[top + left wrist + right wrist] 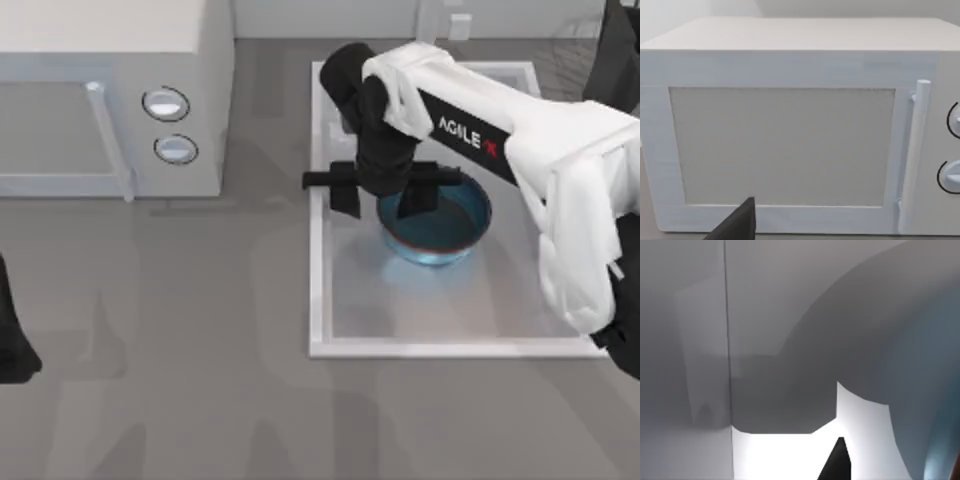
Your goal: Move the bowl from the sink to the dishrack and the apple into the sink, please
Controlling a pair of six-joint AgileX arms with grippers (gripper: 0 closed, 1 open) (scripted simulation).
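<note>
One finger (415, 200) inside bowl (450, 225) rim.

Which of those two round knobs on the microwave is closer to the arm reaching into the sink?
The lower knob: it sits below the upper knob, nearer the right gripper at the bowl.

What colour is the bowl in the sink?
Glossy blue bowl with a reddish-brown rim; clearest in the top view.

A rendered kitchen counter; a white microwave (110, 100) with two round knobs and a bar handle stands on the grey worktop (180, 350) at the left; beside it a white rectangular sink (320, 300) is set into the surface. A blue bowl (450, 235) sits in the basin; thin dark wires of a dishrack (575, 50) show at the far right.
</note>
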